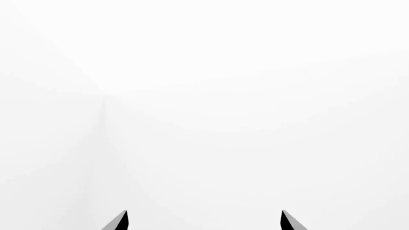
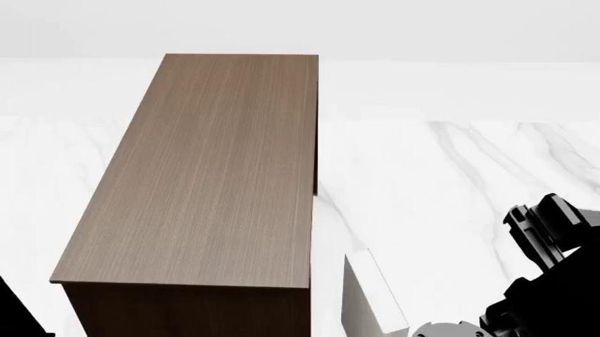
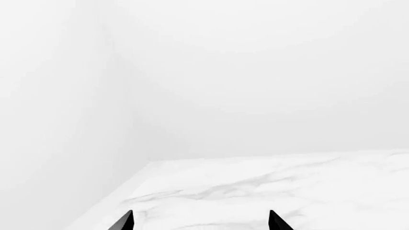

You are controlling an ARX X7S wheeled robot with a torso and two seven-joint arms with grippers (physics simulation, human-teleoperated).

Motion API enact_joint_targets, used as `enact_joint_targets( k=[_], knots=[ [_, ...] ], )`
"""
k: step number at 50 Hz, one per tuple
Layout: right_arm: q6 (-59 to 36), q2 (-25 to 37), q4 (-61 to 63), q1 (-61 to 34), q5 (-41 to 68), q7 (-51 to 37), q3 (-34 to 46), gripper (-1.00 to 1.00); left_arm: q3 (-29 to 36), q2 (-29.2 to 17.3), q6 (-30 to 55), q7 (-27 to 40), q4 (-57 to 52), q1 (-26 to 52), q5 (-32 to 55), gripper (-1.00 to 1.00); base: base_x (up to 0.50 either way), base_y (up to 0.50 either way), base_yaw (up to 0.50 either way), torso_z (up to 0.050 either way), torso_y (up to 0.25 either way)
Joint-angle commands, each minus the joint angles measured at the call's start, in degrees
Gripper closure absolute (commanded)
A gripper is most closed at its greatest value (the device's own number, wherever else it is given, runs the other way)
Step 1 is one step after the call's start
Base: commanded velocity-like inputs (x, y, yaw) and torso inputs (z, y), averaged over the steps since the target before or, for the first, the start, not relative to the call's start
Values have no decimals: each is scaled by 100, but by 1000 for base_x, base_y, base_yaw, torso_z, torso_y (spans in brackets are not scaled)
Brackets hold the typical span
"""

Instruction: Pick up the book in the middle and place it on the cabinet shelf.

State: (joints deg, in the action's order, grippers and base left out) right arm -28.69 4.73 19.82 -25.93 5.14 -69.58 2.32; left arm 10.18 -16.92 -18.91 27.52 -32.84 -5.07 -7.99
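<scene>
Both grippers stand released with nothing between the jaws: the left gripper (image 1: pixel 204 221) shows two dark fingertips spread apart against blank white wall, and the right gripper (image 3: pixel 200 221) shows two likewise spread above a white marble floor (image 3: pixel 268 187). From the head view, one cabinet shelf (image 2: pixel 211 175) stands on that floor with its flat brown top bare, and one pale box-like book (image 2: pixel 370 302) lies beside its right foot, near the right arm (image 2: pixel 549 239). The grey book is that pale one, seen in the head view only.

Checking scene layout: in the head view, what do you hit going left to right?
Black robot part at the bottom-left corner → brown cabinet → whitish box-like object → right arm, all over the white marble floor.
</scene>
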Motion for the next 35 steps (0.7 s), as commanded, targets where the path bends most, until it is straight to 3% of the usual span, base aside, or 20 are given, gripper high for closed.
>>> enact_joint_targets(
  k=[1, 35],
  knots=[
    [18, -19, 84, 144, 10, 87, 15, -100, -122, 77, -26, -102, -8, -21, -28, -100, 0, 0, 0, 0, 0],
    [388, 190, -282, 562, 78, -7, 273, -100, -44, -7, -10, -41, 16, -22, -36, -100, 0, 0, 0, 0, 0]
  ],
)
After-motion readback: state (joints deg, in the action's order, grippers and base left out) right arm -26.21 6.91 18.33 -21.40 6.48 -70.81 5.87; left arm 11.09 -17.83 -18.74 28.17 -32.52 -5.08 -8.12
